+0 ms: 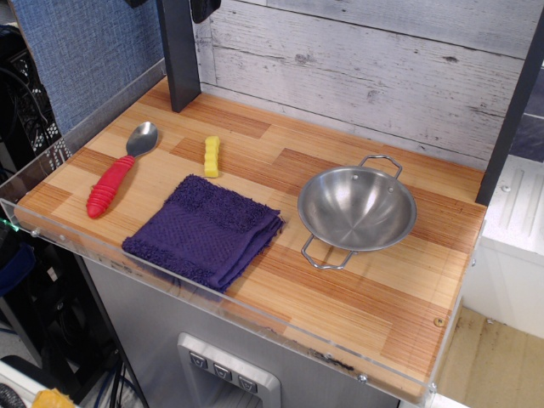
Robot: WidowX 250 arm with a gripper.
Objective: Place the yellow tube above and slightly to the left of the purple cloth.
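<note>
The yellow tube lies on the wooden table, just beyond the far left corner of the purple cloth, close to it but apart. The cloth lies folded near the table's front edge. Only the two dark fingertips of my gripper show at the top edge of the frame. They are high above the table's back left corner, spread wide apart, and hold nothing. The rest of the arm is out of view.
A red-handled metal spoon lies left of the tube and cloth. A steel two-handled bowl stands right of the cloth. A black post rises at the back left. A clear plastic lip runs along the table's front and left edges.
</note>
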